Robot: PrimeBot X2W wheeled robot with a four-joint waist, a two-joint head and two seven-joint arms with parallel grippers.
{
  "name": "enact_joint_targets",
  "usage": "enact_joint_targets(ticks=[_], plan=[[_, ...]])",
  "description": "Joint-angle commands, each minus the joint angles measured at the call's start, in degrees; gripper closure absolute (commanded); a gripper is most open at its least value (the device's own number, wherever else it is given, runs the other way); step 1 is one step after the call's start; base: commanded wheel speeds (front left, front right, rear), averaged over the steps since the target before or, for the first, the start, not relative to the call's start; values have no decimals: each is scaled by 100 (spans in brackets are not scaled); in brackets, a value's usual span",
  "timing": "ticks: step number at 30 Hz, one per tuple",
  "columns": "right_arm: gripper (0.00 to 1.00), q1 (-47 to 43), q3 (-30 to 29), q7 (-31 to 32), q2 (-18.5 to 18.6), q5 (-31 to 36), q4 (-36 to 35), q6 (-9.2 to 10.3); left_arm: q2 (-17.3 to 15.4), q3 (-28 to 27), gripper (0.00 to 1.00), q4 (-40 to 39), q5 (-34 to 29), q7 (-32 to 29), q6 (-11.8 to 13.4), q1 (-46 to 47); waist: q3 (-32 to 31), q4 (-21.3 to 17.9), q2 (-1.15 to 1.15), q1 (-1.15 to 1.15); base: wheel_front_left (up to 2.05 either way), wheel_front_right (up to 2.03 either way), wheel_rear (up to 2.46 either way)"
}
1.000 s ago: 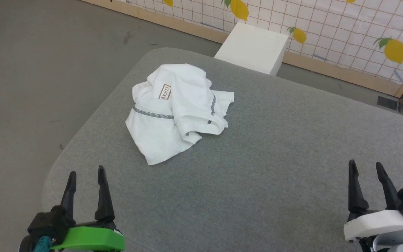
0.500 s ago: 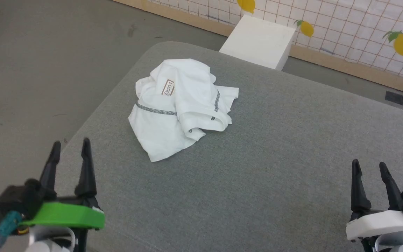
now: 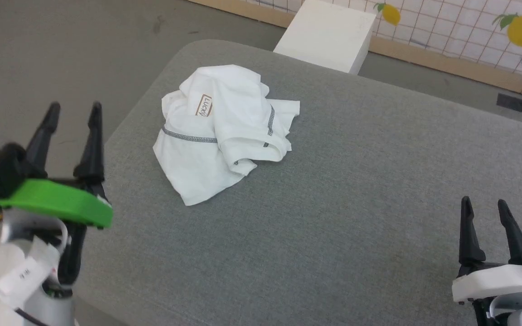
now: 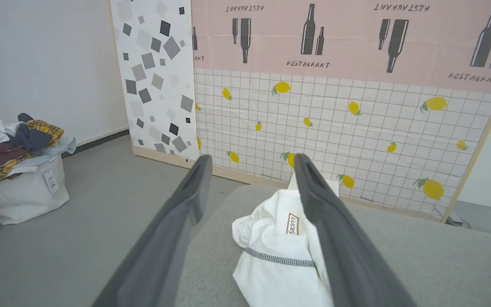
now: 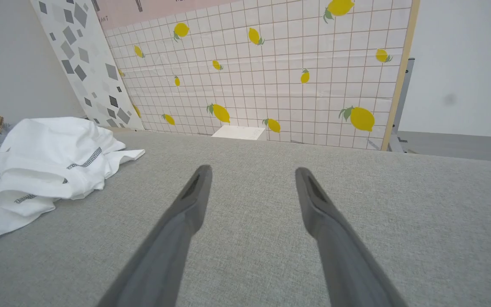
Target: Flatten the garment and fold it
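Left gripper (image 3: 75, 106), on the arm with the green band, sits at 9 o'clock in the head view. Its two dark fingers are spread wide with nothing between them, and they point up toward 12 o'clock, just at the left edge of the grey table (image 3: 356, 203). The right gripper (image 3: 483, 201) sits at 4 o'clock in that view above the table's near right part, also spread wide and empty.

The shirt (image 3: 215, 136) lies crumpled in a heap on the table, at about 11 o'clock from the table's middle and near its far left corner. It touches neither gripper: it is at 3 o'clock from the left one and well apart from the right one, at 10 o'clock from it. A small brown-bordered patch (image 3: 204, 106) shows on top of the heap, its lettering turned sideways. A grey stitched seam (image 3: 188, 137) runs across the left side, and a flatter flap of cloth reaches toward 7 o'clock.

In the left wrist view the shirt lies at 6 o'clock, partly hidden behind the right-hand finger. In the right wrist view it lies at 9 o'clock, off to the side of the open fingers.

A white box (image 3: 329, 34) stands on the floor (image 3: 61, 54) at 12 o'clock, beyond the table's far edge and against a tiled panel with lemons (image 3: 447, 36). A pale bag heaped with clothes (image 4: 19, 192) sits on the floor at 9 o'clock in the left wrist view.
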State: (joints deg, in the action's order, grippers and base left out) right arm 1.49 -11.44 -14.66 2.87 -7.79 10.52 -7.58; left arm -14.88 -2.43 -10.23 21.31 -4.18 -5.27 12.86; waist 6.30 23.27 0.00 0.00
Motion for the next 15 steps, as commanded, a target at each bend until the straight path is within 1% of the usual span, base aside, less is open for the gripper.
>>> enact_joint_targets(ticks=[1, 4, 7, 12, 15], plan=[[0, 94, -15, -34, 0, 53, -45, 9, -74, 22, 0, 3, 118, -99, -36, 255, 86, -46, 0, 0, 0, 0, 0], [0, 127, -29, -34, 0, 136, -128, 9, -239, 92, 0, 140, 192, -419, -69, 721, 191, -73, 0, 0, 0, 0, 0], [0, 171, -37, -19, 0, 232, -227, 9, -399, 203, 0, 444, 284, -748, -107, 1256, 317, -83, 0, 0, 0, 0, 0], [0, 233, -35, 92, 0, 346, -462, 9, -519, 402, 0, 1093, 484, -1281, -143, 2070, 525, -93, 0, 0, 0, 0, 0], [0, 279, -21, 166, 0, 395, -631, 9, -494, 433, 0, 1542, 653, -1568, -141, 2480, 690, -126, 0, 0, 0, 0, 0]])
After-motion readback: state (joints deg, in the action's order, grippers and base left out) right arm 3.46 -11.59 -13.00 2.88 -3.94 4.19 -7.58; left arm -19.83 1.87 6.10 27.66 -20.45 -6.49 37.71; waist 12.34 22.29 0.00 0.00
